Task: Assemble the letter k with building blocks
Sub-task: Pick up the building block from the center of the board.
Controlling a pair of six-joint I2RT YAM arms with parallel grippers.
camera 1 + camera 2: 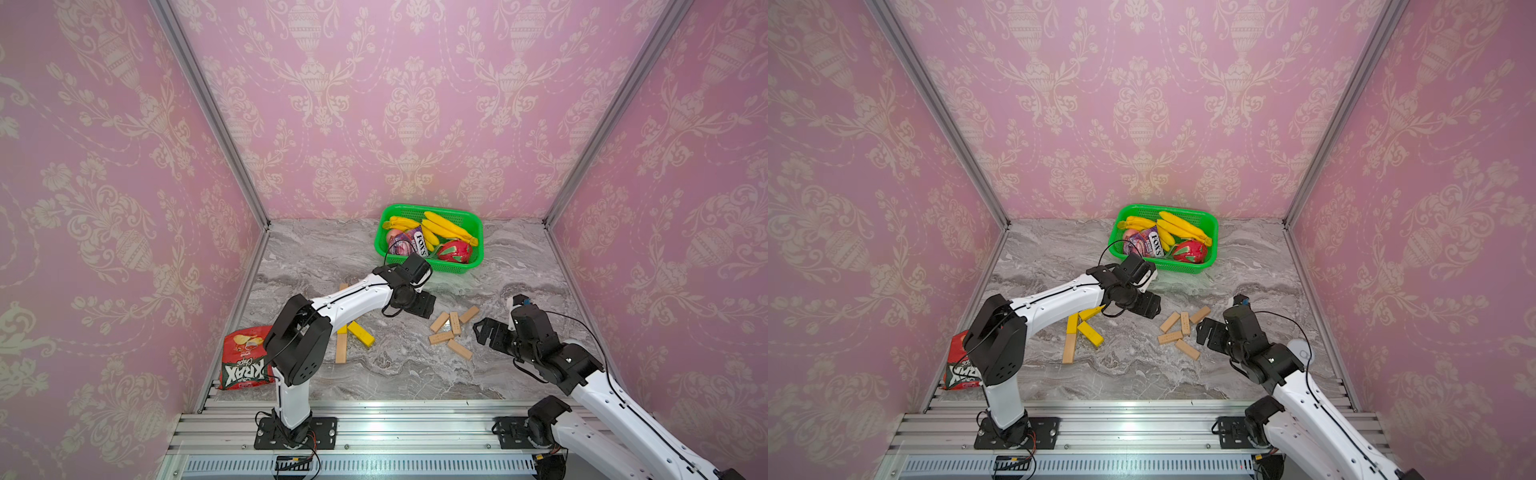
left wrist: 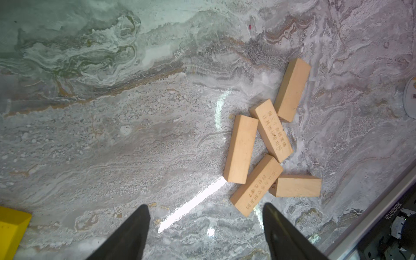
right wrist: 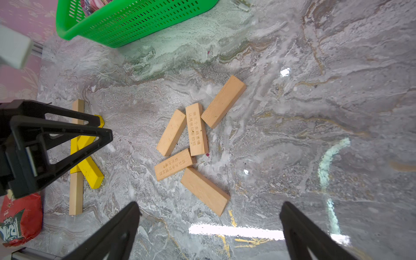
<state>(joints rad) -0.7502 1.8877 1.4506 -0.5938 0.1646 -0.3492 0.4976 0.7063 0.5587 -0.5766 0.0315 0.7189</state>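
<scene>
- Marble table [image 1: 395,374], pink walls [image 1: 415,104].
- Right gripper [image 3: 209,203]: jaws wide, empty; loose wood bars [image 3: 197,129] heaped just ahead.
- Left gripper [image 2: 205,206]: wide, empty; yellow-and-wood K [image 3: 89,166] close behind it.
- Suggest right takes nearest bar [image 3: 204,191]: wrist square across its width, grip mid-length, lift straight so neighbours stay put.

Bright overhead light glares off the tabletop [image 3: 315,90] (edges warped).

Pink damask wallpaper [image 1: 411,104] on three walls, aluminium posts [image 1: 210,112] at the corners. Grey veined marble floor [image 1: 316,257], glossy, bright light streaks [image 3: 236,231] reflecting off it.
</scene>
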